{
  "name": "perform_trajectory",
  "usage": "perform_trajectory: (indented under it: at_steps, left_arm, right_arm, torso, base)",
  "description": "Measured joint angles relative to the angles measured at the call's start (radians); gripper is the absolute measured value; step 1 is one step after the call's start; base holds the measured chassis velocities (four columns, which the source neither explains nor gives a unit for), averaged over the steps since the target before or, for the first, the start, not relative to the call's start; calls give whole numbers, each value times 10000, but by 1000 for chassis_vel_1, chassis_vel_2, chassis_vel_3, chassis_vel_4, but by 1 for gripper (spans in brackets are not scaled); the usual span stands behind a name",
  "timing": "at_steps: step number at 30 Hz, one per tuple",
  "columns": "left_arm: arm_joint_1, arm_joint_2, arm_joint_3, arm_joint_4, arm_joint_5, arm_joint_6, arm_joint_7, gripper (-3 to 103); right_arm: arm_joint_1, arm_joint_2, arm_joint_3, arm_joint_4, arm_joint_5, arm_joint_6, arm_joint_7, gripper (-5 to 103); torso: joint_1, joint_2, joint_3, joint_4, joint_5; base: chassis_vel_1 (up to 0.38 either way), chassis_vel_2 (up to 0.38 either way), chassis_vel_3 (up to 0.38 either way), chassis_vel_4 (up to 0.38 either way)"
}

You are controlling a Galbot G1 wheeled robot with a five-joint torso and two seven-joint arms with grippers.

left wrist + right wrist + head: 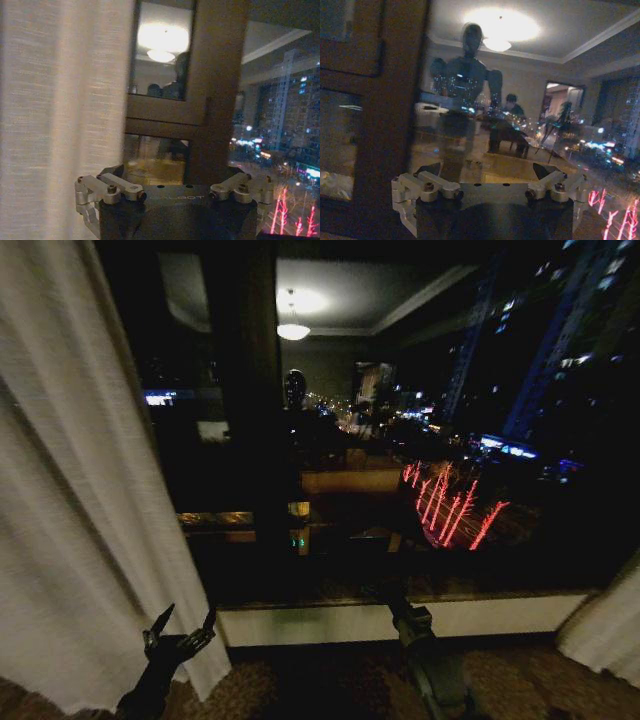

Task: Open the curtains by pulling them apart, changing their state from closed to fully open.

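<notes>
Two curtains: left curtain (70, 490) bunched at the left edge of the window (400, 440), right curtain (610, 630) at the far right, dark glass between them. Two grippers: left gripper (182, 625) spread wide, holding nothing, just beside the left curtain's hem. Right gripper (487, 172) also released, facing the glass.

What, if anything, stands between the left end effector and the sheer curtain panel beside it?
Nothing visible does. The left end effector hangs low with its fingers spread, right beside the inner edge of the left curtain panel, with only open air between them. The dark window lies behind.
</notes>
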Motion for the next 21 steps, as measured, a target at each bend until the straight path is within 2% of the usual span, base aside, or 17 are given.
perform_trajectory:
  at_steps: [12, 18, 21]
  left_arm:
    - [-206, 36, -5, 197, 74, -12, -115, 100]
    - [-593, 250, 86, 564, 210, 81, -179, 100]
    - [-1071, 473, 213, 883, 314, 266, -484, 100]
  right_arm:
    - [71, -22, 105, -235, 86, 316, 539, 100]
    - [94, -9, 84, -266, 115, 406, 609, 100]
    - [108, 1, -17, -326, 130, 423, 715, 100]
  torso:
    - [2, 0, 1, 2, -2]
    - [2, 1, 0, 1, -4]
    - [0, 0, 1, 1, 8]
  base:
    - [298, 349, -298, -350]
    - [84, 87, -63, -105]
    - [0, -10, 2, 25]
